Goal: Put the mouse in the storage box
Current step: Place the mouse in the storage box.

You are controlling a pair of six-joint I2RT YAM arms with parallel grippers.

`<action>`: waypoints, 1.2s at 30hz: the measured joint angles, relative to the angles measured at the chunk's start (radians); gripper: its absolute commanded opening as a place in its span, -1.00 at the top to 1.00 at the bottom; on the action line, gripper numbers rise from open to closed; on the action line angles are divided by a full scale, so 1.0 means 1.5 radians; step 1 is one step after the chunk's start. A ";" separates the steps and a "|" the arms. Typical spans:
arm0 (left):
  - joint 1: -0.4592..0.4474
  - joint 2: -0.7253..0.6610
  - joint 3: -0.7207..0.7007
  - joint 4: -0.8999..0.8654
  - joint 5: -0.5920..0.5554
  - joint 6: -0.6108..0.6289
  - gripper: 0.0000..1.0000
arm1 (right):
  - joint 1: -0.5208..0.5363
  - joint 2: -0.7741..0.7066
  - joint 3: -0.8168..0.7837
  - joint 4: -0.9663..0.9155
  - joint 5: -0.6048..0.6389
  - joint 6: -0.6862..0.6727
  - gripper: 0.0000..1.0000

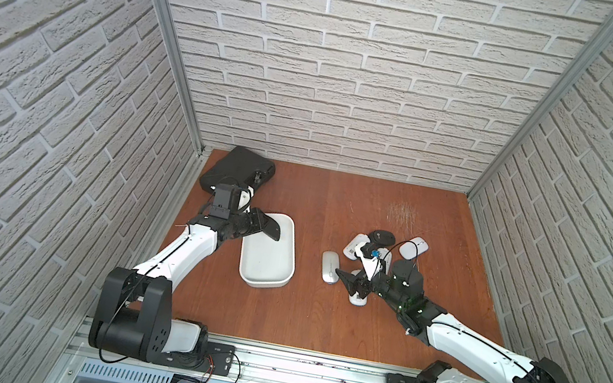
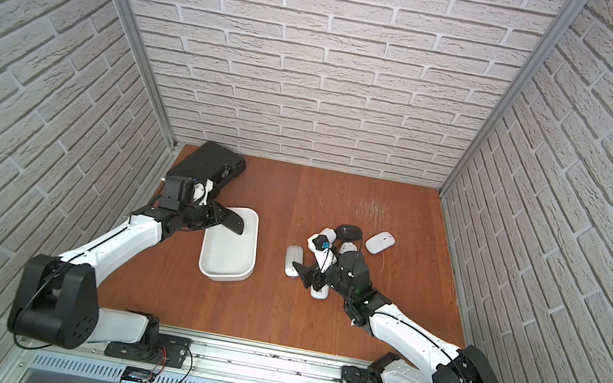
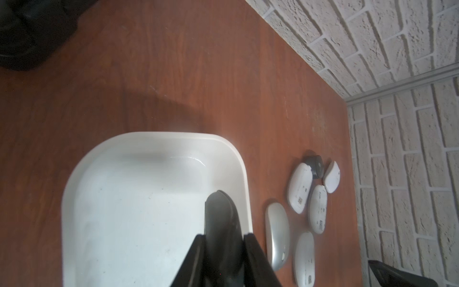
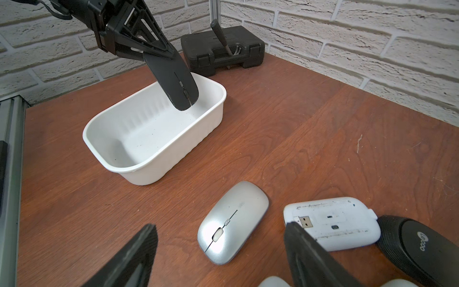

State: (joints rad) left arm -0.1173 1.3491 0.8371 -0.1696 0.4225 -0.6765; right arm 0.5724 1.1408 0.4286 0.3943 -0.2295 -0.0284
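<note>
The left hand (image 4: pixel 171 56) is clenched on the black mouse (image 4: pixel 177 84), with the storage box (image 4: pixel 154 159) just beneath it. The right hand (image 4: pixel 219 226) stands open, a silver mouse (image 4: pixel 233 221) lying untouched between its fingers. Brown wooden table (image 4: pixel 298 124), brick walls (image 4: pixel 347 24).

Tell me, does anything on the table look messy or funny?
The mice lie jumbled together, some belly-up: one white mouse shows its underside with a USB plug tucked in. The table has pale scratches near the back wall. The left tool holds a black mouse nose-down over the storage box.
</note>
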 measured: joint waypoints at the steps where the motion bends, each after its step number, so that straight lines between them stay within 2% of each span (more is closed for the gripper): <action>1: 0.001 0.010 0.000 0.011 -0.004 -0.003 1.00 | 0.000 0.001 0.000 0.000 -0.001 0.001 -0.67; 9: 0.004 0.146 0.014 0.102 -0.025 -0.020 1.00 | 0.000 0.004 0.000 0.001 -0.012 0.009 -0.65; 19: 0.013 0.262 0.114 0.156 -0.006 -0.018 1.00 | 0.000 0.010 0.000 0.003 -0.021 0.010 -0.63; 23: 0.020 0.277 0.127 0.158 0.009 -0.016 1.00 | 0.000 0.011 0.000 0.003 -0.023 0.010 -0.63; 27: 0.021 0.277 0.128 0.150 0.010 -0.011 0.25 | 0.000 0.016 0.000 0.004 -0.026 0.012 -0.63; 29: 0.021 0.277 0.132 0.136 0.000 0.001 -0.02 | 0.000 0.022 0.000 0.004 -0.028 0.015 -0.63; 33: 0.022 0.276 0.134 0.086 -0.028 0.007 -0.30 | 0.000 0.028 0.000 0.004 -0.033 0.017 -0.63; 36: 0.021 0.275 0.136 0.057 -0.047 0.014 -0.37 | 0.000 0.028 0.000 0.004 -0.035 0.017 -0.63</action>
State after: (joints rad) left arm -0.0853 1.7615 1.0409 -0.0841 0.3523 -0.6548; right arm 0.5724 1.1828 0.4290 0.4007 -0.2817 -0.0032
